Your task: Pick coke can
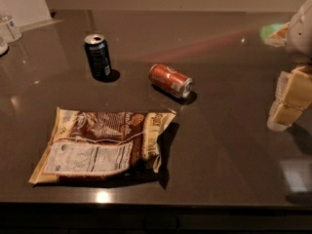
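camera view: coke can (170,80) lying on its side mid-tabletop (224,160), silver end toward the gripper (287,104) - which hangs at the right edge, well apart, open or closed cannot be told. blue can (98,56) upright, bag (102,147) in front. likely light, thin-walled, slippery, prone to roll - grip across the mid-body.

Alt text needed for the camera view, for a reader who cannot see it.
A red coke can lies on its side on the dark table, apart from the gripper at the right edge. A dark blue can stands upright further left, and a brown snack bag lies flat nearer the camera.
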### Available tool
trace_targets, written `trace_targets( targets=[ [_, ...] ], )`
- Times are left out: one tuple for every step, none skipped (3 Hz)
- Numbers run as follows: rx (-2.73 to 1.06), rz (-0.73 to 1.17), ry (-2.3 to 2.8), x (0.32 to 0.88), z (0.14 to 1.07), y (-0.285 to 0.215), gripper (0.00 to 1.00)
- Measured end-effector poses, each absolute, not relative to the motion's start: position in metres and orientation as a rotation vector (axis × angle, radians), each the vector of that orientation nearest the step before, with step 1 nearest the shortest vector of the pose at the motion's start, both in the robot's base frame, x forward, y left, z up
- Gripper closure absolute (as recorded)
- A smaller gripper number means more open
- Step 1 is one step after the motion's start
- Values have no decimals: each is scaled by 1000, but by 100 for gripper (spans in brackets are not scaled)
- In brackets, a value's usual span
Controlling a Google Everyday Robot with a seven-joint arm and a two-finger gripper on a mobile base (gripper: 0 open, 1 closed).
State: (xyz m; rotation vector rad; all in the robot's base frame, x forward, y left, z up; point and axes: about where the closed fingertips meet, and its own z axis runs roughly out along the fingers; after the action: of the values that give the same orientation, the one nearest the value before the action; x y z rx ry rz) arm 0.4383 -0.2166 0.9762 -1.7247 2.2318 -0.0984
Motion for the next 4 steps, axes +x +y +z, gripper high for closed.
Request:
trace_targets(
  targets=[
    [-1724, -99, 2231, 439, 976, -216, 0],
    [-1725, -87, 2237, 462, 971, -202, 0],
    [-1722, -53, 2253, 500, 958, -179, 0],
    [-1685, -23, 2284, 538, 945, -155, 0]
  ],
)
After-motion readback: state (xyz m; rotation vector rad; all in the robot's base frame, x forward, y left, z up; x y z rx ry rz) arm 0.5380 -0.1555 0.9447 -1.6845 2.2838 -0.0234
